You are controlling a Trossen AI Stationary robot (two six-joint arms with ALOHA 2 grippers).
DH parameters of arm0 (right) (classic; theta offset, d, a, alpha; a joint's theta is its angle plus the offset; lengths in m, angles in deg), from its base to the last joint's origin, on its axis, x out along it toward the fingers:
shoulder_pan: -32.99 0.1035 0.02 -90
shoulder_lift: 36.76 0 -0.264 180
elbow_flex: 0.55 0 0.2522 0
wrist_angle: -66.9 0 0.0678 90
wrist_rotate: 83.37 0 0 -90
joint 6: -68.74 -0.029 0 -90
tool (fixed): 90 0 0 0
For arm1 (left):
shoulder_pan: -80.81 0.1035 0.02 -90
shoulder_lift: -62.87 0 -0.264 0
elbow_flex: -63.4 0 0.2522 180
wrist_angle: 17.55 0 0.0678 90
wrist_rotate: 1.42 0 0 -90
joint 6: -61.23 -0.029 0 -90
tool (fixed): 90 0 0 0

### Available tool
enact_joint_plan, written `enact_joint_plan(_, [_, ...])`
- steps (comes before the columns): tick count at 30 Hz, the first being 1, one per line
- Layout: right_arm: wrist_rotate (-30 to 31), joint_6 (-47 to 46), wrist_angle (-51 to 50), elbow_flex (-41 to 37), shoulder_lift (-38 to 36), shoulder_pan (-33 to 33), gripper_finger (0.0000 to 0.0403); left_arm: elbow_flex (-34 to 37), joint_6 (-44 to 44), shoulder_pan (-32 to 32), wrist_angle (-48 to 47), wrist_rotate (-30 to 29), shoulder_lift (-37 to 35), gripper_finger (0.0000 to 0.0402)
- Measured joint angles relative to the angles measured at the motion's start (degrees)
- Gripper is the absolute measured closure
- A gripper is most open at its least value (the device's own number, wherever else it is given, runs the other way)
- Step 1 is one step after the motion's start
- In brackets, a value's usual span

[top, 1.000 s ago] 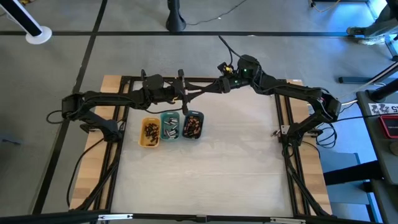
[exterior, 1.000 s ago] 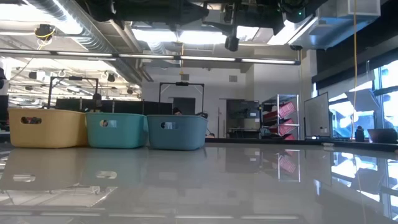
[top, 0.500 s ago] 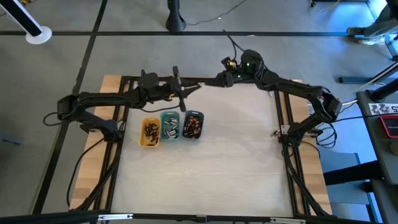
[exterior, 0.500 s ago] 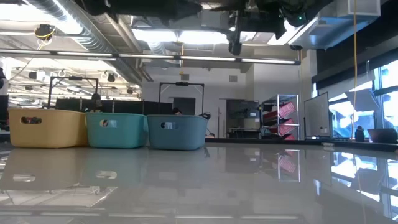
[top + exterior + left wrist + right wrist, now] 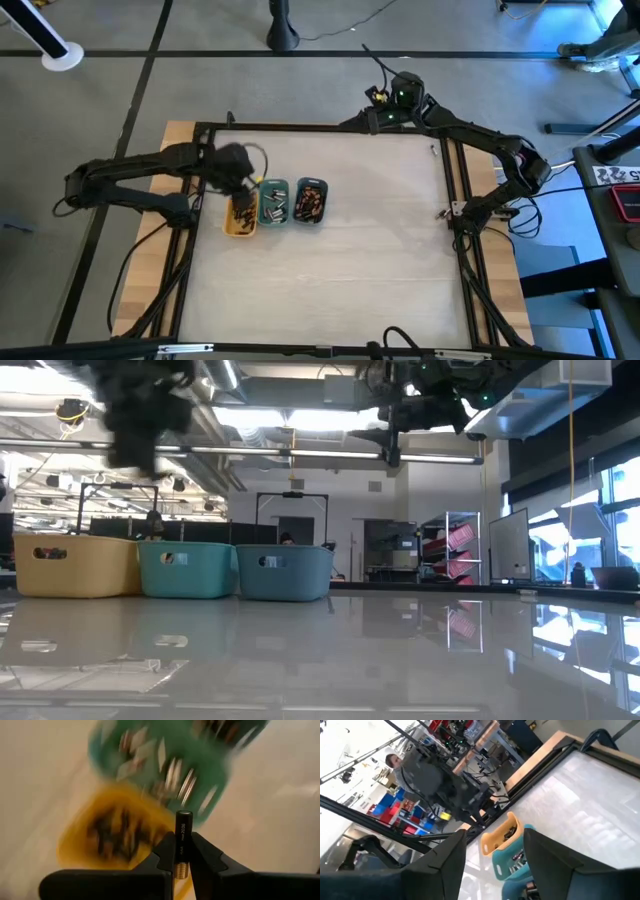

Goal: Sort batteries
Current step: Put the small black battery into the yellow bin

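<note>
The left arm reaches in from the left edge of the table (image 5: 380, 280) and bends at the elbow, so that its wrist hangs over the yellow tray near the back-left part of the table. The left gripper (image 5: 183, 851) is above the yellow tray (image 5: 240, 213) and the green tray (image 5: 273, 201); its two fingers are pressed together on a single dark battery (image 5: 183, 841), which stands upright between them with its top end above the fingertips. In the low view this arm appears as a blurred dark shape high above the yellow tray.

The right arm is stretched along the back edge of the table, and the right gripper (image 5: 372, 118) is close to the middle of that edge, well apart from the trays. Its fingers (image 5: 552, 862) stand apart and nothing is between them.

The other batteries (image 5: 242, 210) lie sorted in the trays: dark ones in the yellow tray, silvery ones in the green tray, copper-toned ones in the grey-blue tray (image 5: 310, 201).
</note>
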Motion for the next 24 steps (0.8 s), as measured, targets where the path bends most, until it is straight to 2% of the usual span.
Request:
enact_joint_plan(3, [0.7, 2.1, 0.1, 0.0, 0.0, 0.0, 0.0205, 3.3, 2.9, -1.3, -2.0, -0.7, 0.3, 0.0379])
enact_joint_plan(12, [-1.4, 4.9, -1.7, 0.0, 0.0, 0.0, 0.0205, 14.3, 14.8, -2.0, 5.1, -0.7, 1.0, 0.0373])
enact_joint_plan(16, [-2.7, 5.3, -4.7, 0.0, 0.0, 0.0, 0.0205, 16.9, 17.6, -2.0, 9.5, -0.7, 1.0, 0.0337])
enact_joint_plan(24, [-4.9, 9.3, -14.3, 0.0, 0.0, 0.0, 0.0205, 16.8, 16.5, -1.2, 10.0, -0.7, 1.0, 0.0250])
